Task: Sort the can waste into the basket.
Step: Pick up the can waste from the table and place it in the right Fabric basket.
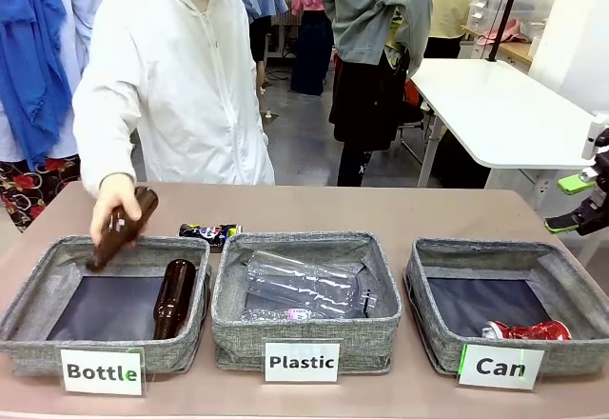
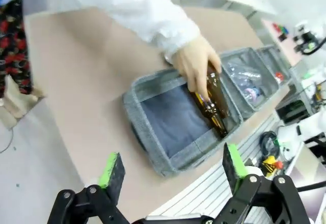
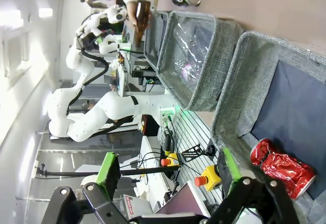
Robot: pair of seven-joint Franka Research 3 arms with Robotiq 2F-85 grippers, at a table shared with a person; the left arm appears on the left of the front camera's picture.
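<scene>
Black can [image 1: 211, 233] lies long-axis left-right, just beyond the Bottle basket [image 1: 29, 309], nearer the left gripper [image 2: 173, 160] (fingers wide, empty; right gripper [image 3: 168, 160] likewise).

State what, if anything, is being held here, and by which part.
The person's hand holds a brown bottle around its body; left gripper and right gripper hold nothing.
</scene>
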